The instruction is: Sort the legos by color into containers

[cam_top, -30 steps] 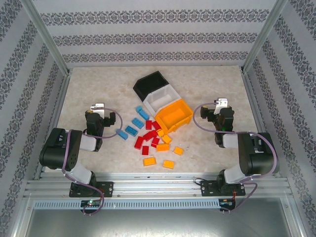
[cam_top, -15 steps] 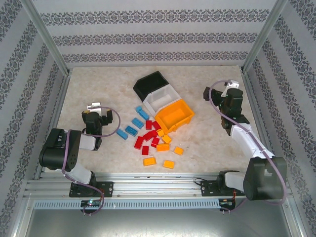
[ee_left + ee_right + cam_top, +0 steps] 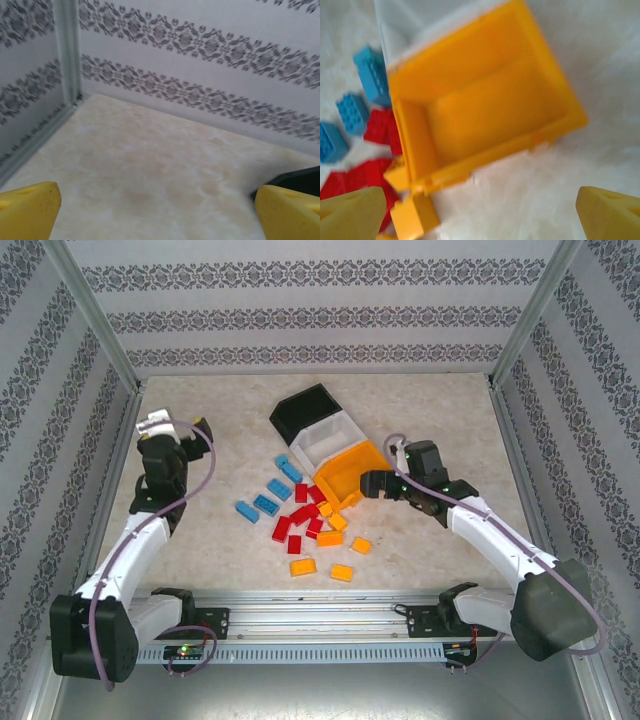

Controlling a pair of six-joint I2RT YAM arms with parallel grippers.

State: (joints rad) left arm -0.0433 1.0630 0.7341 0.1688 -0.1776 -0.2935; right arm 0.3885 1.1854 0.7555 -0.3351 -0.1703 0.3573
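Right pincer (image 3: 368, 483) (spread) — beside orange bin (image 3: 352, 472).

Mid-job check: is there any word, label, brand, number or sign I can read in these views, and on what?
None can be read.
The black bin, the white bin and the orange-yellow bin show no labels.
The wall bands carry an ornamental pattern, not letters.
The studs of the blue bricks are too blurred to show any mark.

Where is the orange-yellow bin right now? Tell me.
In the top view, the orange-yellow bin sits just right of centre, against the white bin, the right pincer beside it.
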